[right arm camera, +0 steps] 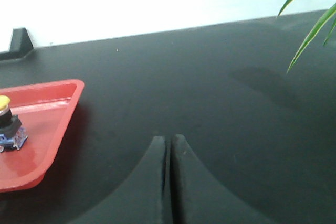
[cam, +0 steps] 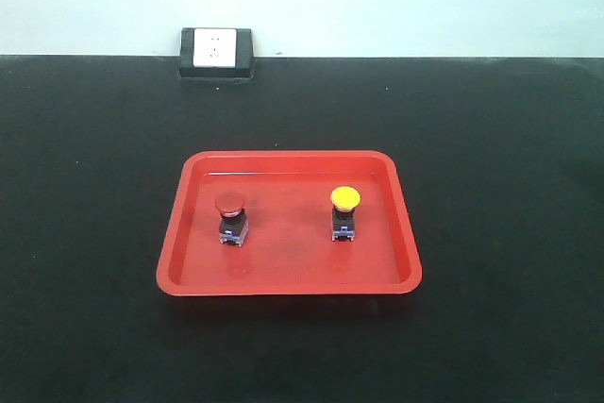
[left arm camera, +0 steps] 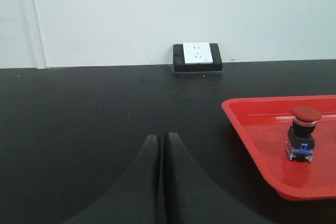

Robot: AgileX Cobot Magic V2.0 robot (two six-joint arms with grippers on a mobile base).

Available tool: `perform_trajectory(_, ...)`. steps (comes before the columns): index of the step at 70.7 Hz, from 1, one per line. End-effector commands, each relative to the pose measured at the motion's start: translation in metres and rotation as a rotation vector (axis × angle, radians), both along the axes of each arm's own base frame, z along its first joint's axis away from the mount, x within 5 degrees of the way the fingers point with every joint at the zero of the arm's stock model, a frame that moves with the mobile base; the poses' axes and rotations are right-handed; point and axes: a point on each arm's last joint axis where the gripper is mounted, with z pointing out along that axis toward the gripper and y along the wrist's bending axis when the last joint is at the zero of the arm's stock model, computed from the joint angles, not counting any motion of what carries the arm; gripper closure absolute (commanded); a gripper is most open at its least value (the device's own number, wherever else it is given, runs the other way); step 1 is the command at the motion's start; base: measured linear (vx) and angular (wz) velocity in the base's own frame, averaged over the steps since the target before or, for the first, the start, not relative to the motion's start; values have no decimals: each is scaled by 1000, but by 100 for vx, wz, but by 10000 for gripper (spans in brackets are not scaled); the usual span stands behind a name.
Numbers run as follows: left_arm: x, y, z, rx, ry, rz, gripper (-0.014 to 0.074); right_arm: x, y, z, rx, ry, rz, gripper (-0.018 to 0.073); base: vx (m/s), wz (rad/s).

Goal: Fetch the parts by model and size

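So, front view: red tray sits mid-desk, with the red switch in its left half and the yellow switch in its right half, both upright, well apart, caps up. Wall socket at the far edge. No arm in this view.

Left wrist view: left tool has its fingers pressed together, holding nothing, hovering over bare desk to the left of the tray. Red switch stands near the tray's left rim, to the right of and beyond the tool. Socket straight ahead at the wall.

Right wrist view: right tool likewise closed tight and empty, over bare desk to the right of the tray. Yellow switch only partly in frame at the left edge. Plant leaves top right.

Risks, my read:
- Both tools must open before approach; coming down closed would knock a switch over.
- Switches look top-heavy with that mushroom cap on a narrow base, so a side nudge could tip them.
- A pinch on the round cap may slip; the blocky base looks safer.
- A low sweep in from the side could catch the raised rim and shove the tray.
- Yellow switch barely in right camera's view, so alignment could be off.
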Motion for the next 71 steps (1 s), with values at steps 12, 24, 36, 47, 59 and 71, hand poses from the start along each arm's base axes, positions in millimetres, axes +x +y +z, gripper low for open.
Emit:
perform_trajectory(12, -1, 0, 6, -7, -80, -2, 601, 0, 0, 4, -15, -70, 2, 565, 0, 0)
perform_trajectory(24, -1, 0, 6, -7, -80, -2, 601, 0, 1, 8, -18, -106, 7, 565, 0, 0)
perform_trajectory(36, -1, 0, 6, -7, -80, -2, 601, 0, 1, 8, -19, -116, 9, 565, 0, 0)
perform_trajectory(47, -1, 0, 6, -7, -80, -2, 601, 0, 1, 8, -16, -112, 8, 565, 0, 0)
perform_trajectory(59, -1, 0, 6, -7, -80, -2, 601, 0, 1, 8, -16, -112, 8, 565, 0, 0)
perform_trajectory(71, -1, 0, 6, -7, -80, -2, 601, 0, 1, 8, -16, -112, 8, 565, 0, 0)
